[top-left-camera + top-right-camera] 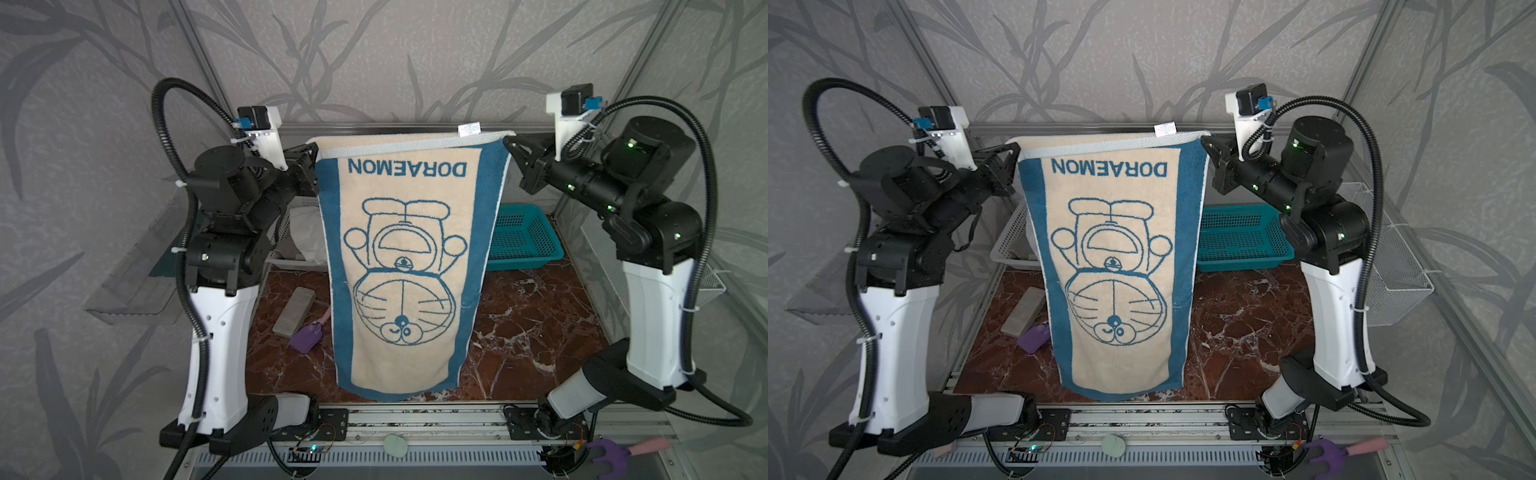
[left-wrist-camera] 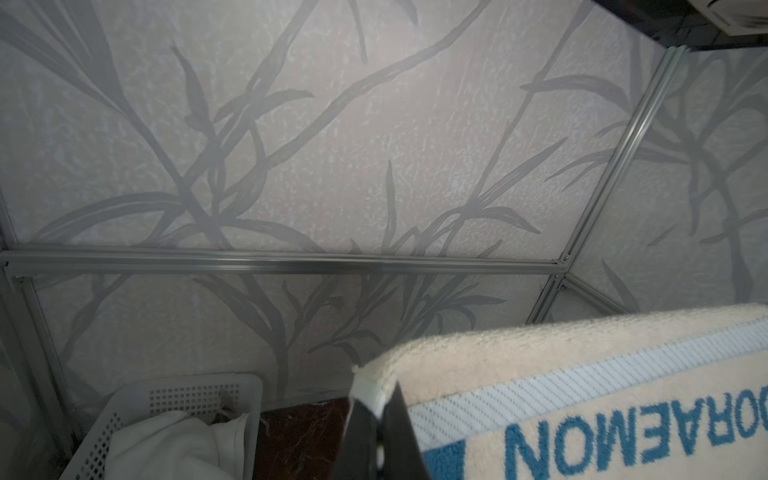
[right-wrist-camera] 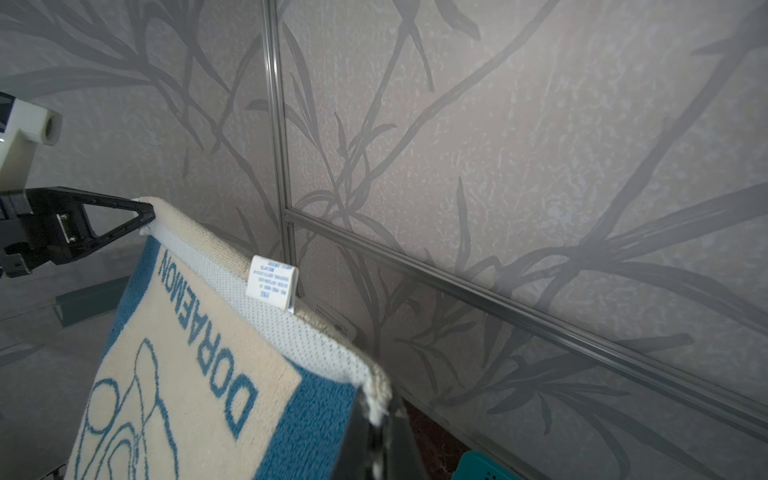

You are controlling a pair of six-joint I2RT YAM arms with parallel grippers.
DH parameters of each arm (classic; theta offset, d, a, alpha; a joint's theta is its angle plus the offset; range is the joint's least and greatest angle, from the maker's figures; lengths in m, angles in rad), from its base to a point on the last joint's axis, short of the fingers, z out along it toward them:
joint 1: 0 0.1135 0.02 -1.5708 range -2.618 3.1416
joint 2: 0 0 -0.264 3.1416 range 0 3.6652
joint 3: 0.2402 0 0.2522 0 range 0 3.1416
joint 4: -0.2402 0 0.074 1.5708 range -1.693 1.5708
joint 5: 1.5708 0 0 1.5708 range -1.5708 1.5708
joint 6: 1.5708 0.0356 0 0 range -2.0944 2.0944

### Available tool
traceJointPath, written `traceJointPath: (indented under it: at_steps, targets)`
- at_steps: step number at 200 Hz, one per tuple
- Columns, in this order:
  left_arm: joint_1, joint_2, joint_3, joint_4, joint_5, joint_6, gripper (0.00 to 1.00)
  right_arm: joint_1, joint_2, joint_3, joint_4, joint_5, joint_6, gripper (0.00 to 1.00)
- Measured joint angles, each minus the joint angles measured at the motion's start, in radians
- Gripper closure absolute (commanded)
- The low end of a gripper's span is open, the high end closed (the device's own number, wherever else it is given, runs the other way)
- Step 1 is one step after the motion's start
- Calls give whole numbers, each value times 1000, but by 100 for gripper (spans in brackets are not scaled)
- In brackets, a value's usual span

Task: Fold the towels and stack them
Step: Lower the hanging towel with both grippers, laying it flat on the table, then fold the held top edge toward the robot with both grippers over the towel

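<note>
A blue-and-cream Doraemon towel [image 1: 401, 266] [image 1: 1113, 257] hangs spread out above the table, its lettering upside down and its lower hem near the table's front edge. My left gripper [image 1: 313, 156] [image 1: 1016, 151] [image 2: 376, 409] is shut on its upper left corner. My right gripper [image 1: 509, 143] [image 1: 1205, 141] [image 3: 380, 415] is shut on its upper right corner, close to the white label [image 3: 272, 282]. A plain white towel [image 1: 305, 237] [image 2: 166, 444] lies crumpled in the white basket behind the hanging towel, partly hidden by it.
The white basket [image 1: 1009, 245] [image 2: 187, 384] stands at the back left and a teal basket [image 1: 528, 237] at the back right. A grey slab [image 1: 293, 311] and a purple scoop [image 1: 307, 336] lie on the marble table [image 1: 532, 324]. A wire basket [image 1: 1399, 266] hangs at the right.
</note>
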Motion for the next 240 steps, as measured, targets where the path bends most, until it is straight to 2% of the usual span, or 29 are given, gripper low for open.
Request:
traceJointPath:
  at_steps: [49, 83, 114, 144, 168, 195, 240]
  targets:
    - [43, 229, -131, 156, -9, -22, 100, -54, 386, 95, 31, 43, 3, 100]
    - [58, 409, -232, 307, 24, -64, 100, -90, 669, 241, 37, 47, 11, 100]
    - [82, 573, -245, 385, 86, -113, 100, -111, 791, 276, 68, 14, 36, 100]
    - [106, 618, -291, 436, 137, -159, 100, -108, 777, 204, 114, -32, 50, 100]
    - [112, 587, -384, 485, 155, -179, 100, -89, 703, 62, 120, -36, 40, 100]
    - [105, 516, -575, 526, 156, -202, 100, -51, 537, -240, 145, -28, 29, 100]
    - [74, 447, -904, 573, 147, -254, 100, 29, 302, -766, 275, -59, 81, 100]
